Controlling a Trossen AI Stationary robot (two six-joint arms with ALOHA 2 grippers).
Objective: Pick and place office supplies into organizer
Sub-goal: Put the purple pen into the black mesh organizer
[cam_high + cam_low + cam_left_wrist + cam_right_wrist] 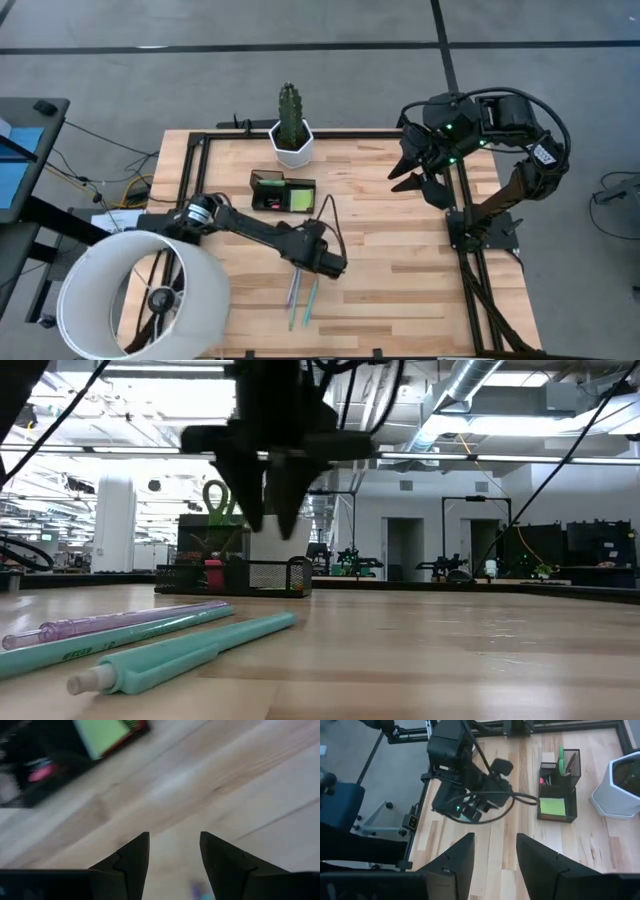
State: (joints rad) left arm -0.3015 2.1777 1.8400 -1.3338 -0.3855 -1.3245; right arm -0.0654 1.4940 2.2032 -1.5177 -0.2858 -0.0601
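Three pens lie side by side on the wood table near its front edge: a purple one (130, 620) and two teal ones (190, 652) (311, 298). The black organizer (282, 192) stands at mid-table, holding a lime-green sticky-note pad (102, 735), a pink eraser (42, 772) and green-handled scissors (214, 498). My left gripper (330, 266) (268, 510) hangs open above the table, just beyond the pens' far ends, fingers slanting down with nothing between them (174, 852). My right gripper (412, 178) (495, 851) waits open, high over the table's right side.
A white hexagonal pot with a cactus (291, 140) stands behind the organizer at the far edge. A large white lampshade (135, 295) covers the near left corner. Bare wood (420, 270) lies between the pens and the right arm's base.
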